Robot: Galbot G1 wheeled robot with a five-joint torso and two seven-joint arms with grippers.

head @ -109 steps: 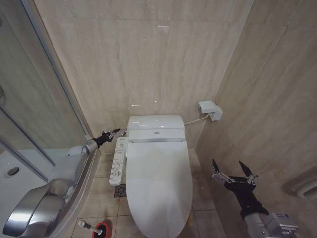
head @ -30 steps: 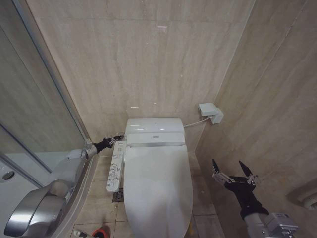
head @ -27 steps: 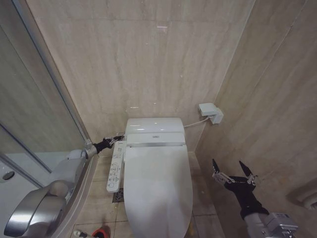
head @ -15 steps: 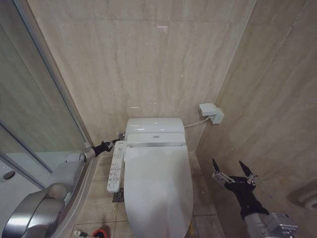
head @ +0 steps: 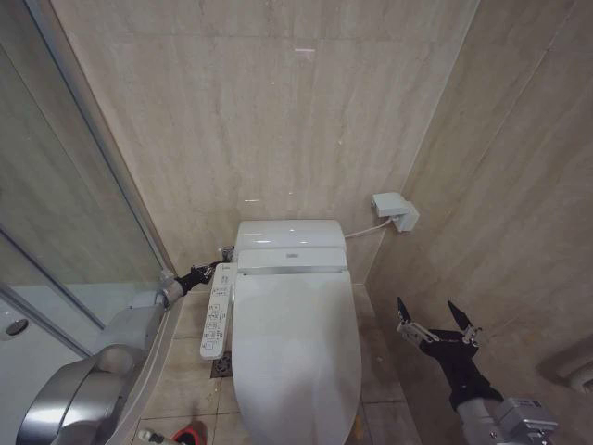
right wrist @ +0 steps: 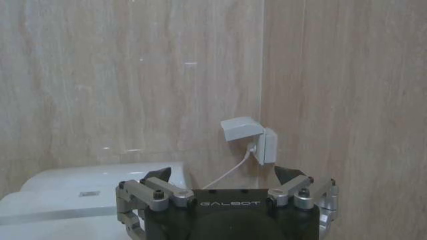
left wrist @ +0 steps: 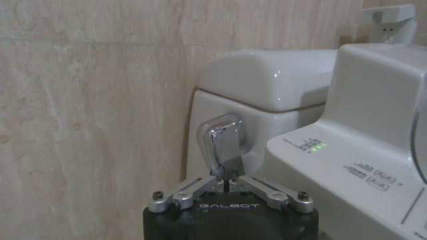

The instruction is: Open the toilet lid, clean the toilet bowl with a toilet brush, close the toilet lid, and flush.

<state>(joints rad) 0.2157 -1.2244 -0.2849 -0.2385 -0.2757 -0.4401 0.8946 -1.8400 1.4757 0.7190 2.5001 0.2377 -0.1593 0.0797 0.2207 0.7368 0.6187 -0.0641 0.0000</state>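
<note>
— While the toilet lid (head: pixel 295 348) lies flat and closed over the toilet bowl (head: pixel 243 408), where is the left gripper (head: pixel 215 270)?

— It reaches in at the toilet's left rear, between the shower enclosure (head: pixel 56 232) and the tank (head: pixel 290 235), just behind the narrow button panel (head: pixel 216 315). In the left wrist view its fingers are drawn together, with their tips at the lower edge of the chrome flush lever (left wrist: pixel 222 145) on the side of the tank. I cannot tell whether they actually pinch the lever or only touch it.

— And the right gripper (head: pixel 436 322)?

— It hangs well apart from the toilet, low beside the right-hand wall, with its two fingers spread wide and nothing between them. Its wrist camera looks towards the white wall socket (right wrist: pixel 252 139) and the cable running down from it.

— Where is the toilet brush (head: pixel 153 436)?

— At the bottom edge of the head view, on the floor tiles to the left of the bowl. A bit of its white handle shows, slanting out of the red cup holder (head: pixel 190 433).
</note>
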